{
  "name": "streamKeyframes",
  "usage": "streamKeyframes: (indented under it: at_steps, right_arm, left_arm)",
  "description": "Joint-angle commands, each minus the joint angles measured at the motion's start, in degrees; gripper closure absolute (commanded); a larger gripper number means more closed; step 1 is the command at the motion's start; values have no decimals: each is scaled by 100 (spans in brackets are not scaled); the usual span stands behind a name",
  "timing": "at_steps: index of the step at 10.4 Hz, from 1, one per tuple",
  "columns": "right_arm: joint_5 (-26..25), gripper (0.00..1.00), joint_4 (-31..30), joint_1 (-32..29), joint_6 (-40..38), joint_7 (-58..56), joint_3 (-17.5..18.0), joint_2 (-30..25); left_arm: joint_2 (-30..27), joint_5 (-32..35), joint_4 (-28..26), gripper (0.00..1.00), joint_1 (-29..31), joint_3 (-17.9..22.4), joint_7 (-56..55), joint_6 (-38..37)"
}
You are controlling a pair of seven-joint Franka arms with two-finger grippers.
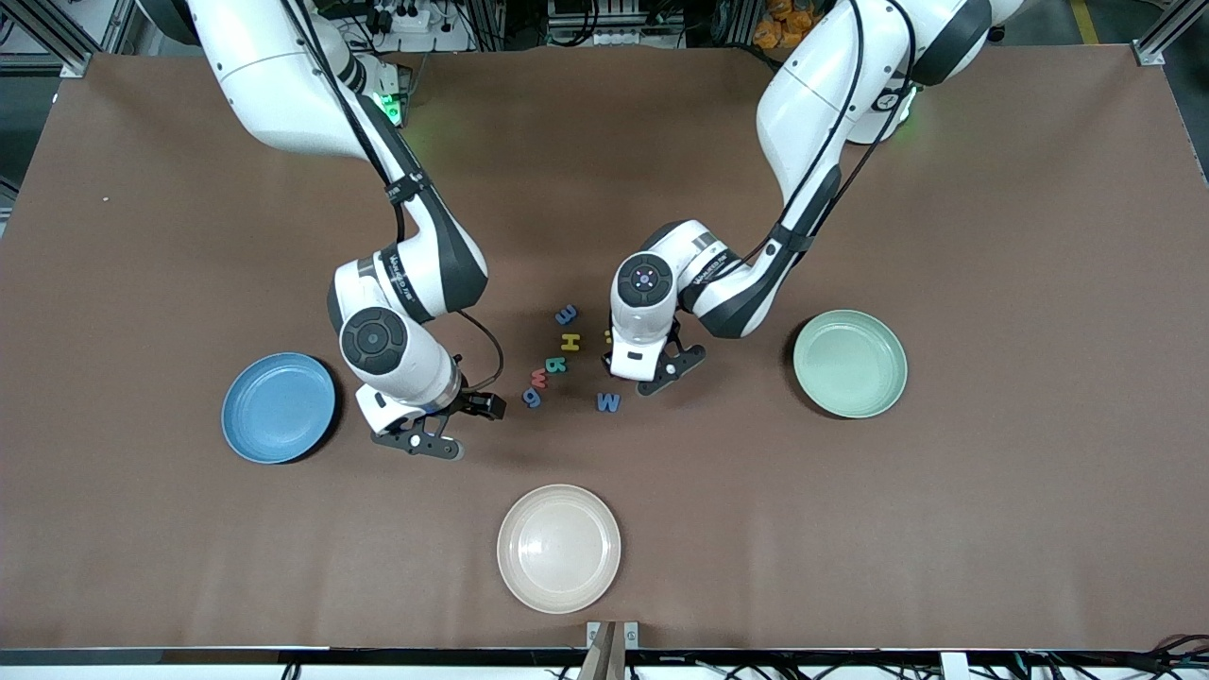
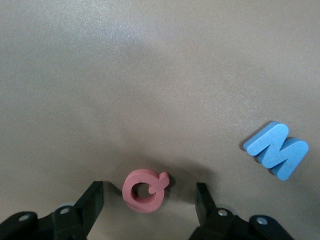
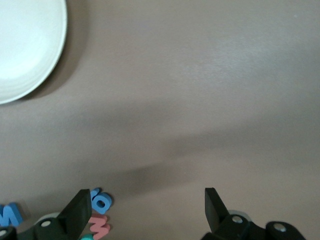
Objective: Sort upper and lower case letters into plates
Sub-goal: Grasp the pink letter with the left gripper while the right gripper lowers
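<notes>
1. Blue plate (image 1: 279,408) sat in the lower-middle band of the front frame, toward the right arm's end of the table. It was empty.
2. Right gripper (image 1: 418,441) hung over bare table between the blue plate and the letter cluster, claw spread wide and holding nothing. That arm looked to be waiting.
3. Letter cluster was at frame centre: blue piece (image 1: 566,314), yellow H (image 1: 570,341), teal piece (image 1: 555,364), salmon piece (image 1: 538,378) and blue piece (image 1: 532,398). Blue M (image 1: 608,402) lay apart, nearer the front camera. All of them were on the table, none in a plate.
4. Cream plate (image 1: 559,548) was at lower centre and was not a target.
5. Left gripper (image 1: 672,370) was low over the table just beside the cluster. In the left wrist view its fingers (image 2: 92,197) straddled a salmon ring-shaped letter (image 2: 145,192) with a short tail. The claw was spread with a gap on both sides, so no contact yet. Couldn't tell upper or lower case.
6. Handling, my read: the letter looked light, matte and foam-like, slightly squashy, not fragile. It should grip easily but is thin and flat on the table, so pads need to go right down. Pinch across the ring's outer edges, clear of the tail. It could skid or flip if one finger lands first.
7. Mint plate (image 1: 850,364) sat toward the left arm's end, mid-frame height, and was empty.
</notes>
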Motion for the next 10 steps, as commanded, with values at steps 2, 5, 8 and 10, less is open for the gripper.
streamKeyframes:
  at_steps: [2, 5, 8, 10]
  right_arm:
    - [49, 0, -17, -110, -11, 135, -3, 35]
    - [40, 0, -9, -102, -2, 178, -3, 35]
    - [23, 0, 0, -31, 24, 196, -3, 35]
    - [23, 0, 0, 83, 173, 196, -3, 44]
  left_arm:
    - [39, 148, 55, 40, 0, 15, -28, 4]
    - [39, 139, 55, 60, 1, 15, 70, 4]
    - [39, 157, 47, 86, 27, 15, 157, -22]
    - [-118, 96, 108, 95, 280, 24, 707, -607]
